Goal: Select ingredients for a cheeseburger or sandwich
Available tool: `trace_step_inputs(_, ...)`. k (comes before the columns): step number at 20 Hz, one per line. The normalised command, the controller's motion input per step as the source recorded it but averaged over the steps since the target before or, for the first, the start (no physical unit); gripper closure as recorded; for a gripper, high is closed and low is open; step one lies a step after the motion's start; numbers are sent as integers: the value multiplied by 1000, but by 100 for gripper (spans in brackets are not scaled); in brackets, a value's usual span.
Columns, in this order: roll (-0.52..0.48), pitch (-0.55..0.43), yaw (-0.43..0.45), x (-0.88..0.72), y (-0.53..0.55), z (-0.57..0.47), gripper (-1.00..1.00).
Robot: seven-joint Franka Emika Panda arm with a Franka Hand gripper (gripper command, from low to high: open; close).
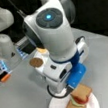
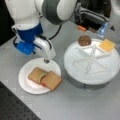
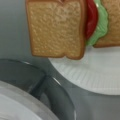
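Grey counter fills both front views, w/ dark background behind. Nearest, toward the counter's front-left edge in a front view, a white paper plate is seen carrying the sandwich: two tan bread slices, the top slice slid sideways so it only partly overlaps the lower one, w/ green lettuce and a red tomato disc showing between them. Above the plate's far rim, the gripper is held high and apart from the sandwich; nothing appears to be gripped, but how far the jaws stand open cannot be told. Farther back, twd the counter's right, a round white divided tray is seen w/ a brown patty and a yellow cheese square at its far edge. Risk, as judged: the offset top slice could be knocked off if the fingers sweep low across the plate.
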Motion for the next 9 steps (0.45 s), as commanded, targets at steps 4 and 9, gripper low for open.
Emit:
trace_step_inputs(4, -262, 38, 108, -407, 367, 102, -100)
trace_step_inputs(9, -289, -25, -6, -312, 432, -111, -100)
